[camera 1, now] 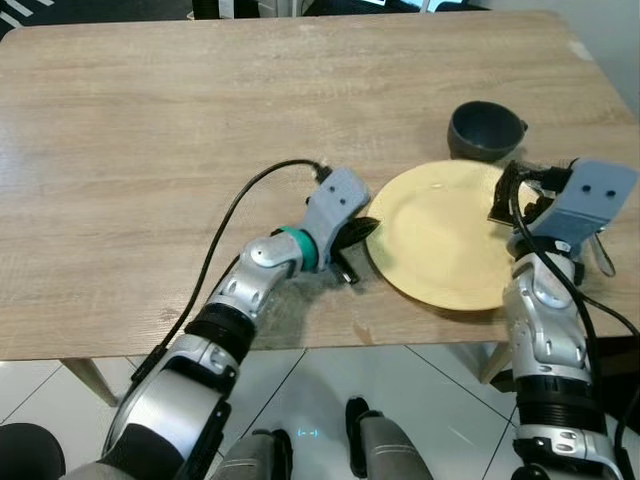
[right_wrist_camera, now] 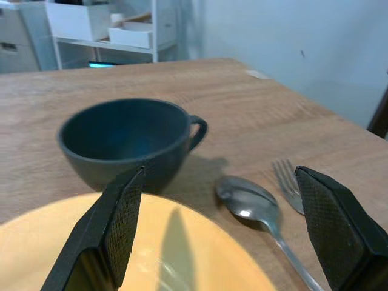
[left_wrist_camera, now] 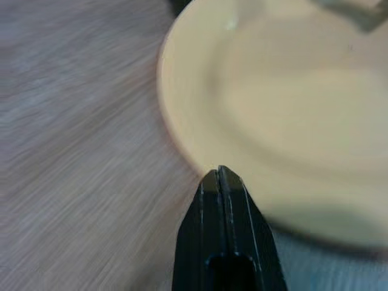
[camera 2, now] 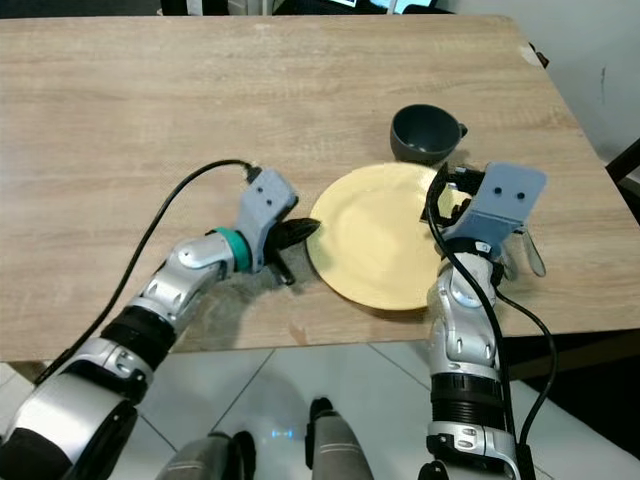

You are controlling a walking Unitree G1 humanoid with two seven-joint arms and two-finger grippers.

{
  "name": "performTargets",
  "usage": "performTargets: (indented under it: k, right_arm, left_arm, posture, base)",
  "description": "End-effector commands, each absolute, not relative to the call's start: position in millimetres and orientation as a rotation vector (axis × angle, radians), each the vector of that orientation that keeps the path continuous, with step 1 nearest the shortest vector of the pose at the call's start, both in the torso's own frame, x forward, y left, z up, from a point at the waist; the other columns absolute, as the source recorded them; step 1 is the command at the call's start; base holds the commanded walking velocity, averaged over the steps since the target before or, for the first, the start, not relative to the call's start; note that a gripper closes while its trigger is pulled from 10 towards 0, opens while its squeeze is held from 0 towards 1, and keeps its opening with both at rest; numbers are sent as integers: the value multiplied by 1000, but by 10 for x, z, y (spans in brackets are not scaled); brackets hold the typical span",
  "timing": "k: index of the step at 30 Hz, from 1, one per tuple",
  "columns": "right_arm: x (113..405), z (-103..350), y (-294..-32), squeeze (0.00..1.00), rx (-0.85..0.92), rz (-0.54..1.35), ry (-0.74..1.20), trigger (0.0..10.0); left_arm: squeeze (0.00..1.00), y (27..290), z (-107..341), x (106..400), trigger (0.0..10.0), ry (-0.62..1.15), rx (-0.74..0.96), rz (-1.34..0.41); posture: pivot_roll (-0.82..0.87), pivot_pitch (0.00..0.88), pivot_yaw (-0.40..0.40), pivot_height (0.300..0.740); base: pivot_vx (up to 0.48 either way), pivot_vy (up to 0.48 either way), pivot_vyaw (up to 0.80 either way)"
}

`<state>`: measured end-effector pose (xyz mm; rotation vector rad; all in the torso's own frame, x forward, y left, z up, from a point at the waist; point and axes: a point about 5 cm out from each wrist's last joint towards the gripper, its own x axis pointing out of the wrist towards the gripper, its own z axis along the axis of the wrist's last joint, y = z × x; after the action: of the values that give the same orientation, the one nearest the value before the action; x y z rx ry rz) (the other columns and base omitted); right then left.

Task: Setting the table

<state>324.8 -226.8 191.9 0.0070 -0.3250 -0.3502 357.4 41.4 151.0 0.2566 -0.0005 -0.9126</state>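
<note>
- right now one yellow plate (camera 1: 440,240) lies flat on my wooden table (camera 1: 150,130), near the front edge and toward my right side; it is round, plain and pale yellow, with a shallow raised rim and a slight gloss.
- one dark blue-grey cup (right_wrist_camera: 130,142) stands upright just behind the plate, its handle turned toward my right; it is apart from the plate's rim, though only barely.
- one silver spoon (right_wrist_camera: 254,209) lies on the table beside the plate on my right, bowl facing up, and one silver fork (right_wrist_camera: 288,182) lies just beyond it, tines pointing toward the back of the table; the spoon and fork are close together, and i cannot tell whether they touch.
- my left gripper (left_wrist_camera: 221,182) is low at the plate's left rim, fingers pressed together with nothing between them; the tip sits right at the rim's edge, and i cannot tell whether it actually touches.
- my right gripper (right_wrist_camera: 221,236) is held over the right part of the plate, its two black fingers (right_wrist_camera: 118,230) spread wide apart and holding nothing; seen between them are the cup and the spoon.
- count on the table: one plate, one cup, one spoon, one fork.
</note>
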Motion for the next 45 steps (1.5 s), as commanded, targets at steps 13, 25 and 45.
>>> performTargets:
  k: [13,25,45]
  right_arm:
    - [3267,1810,-1971,0,67,-145,-281,10000]
    - [3310,1705,-1699,0,99,19,-209,10000]
    - [3265,1273,-810,0,80,422,67,10000]
  left_arm:
    - [0,1211,934,3274,10000,216,344,-539]
    - [0,837,1509,3329,10000,-93,173,-623]
    - [0,957,2115,3241,10000,-351,154,-468]
  posture:
    - [-58,222,89,740]
    - [-75,200,91,740]
    - [-64,182,90,740]
  base:
    - [0,0,0]
    - [0,0,0]
    - [0,0,0]
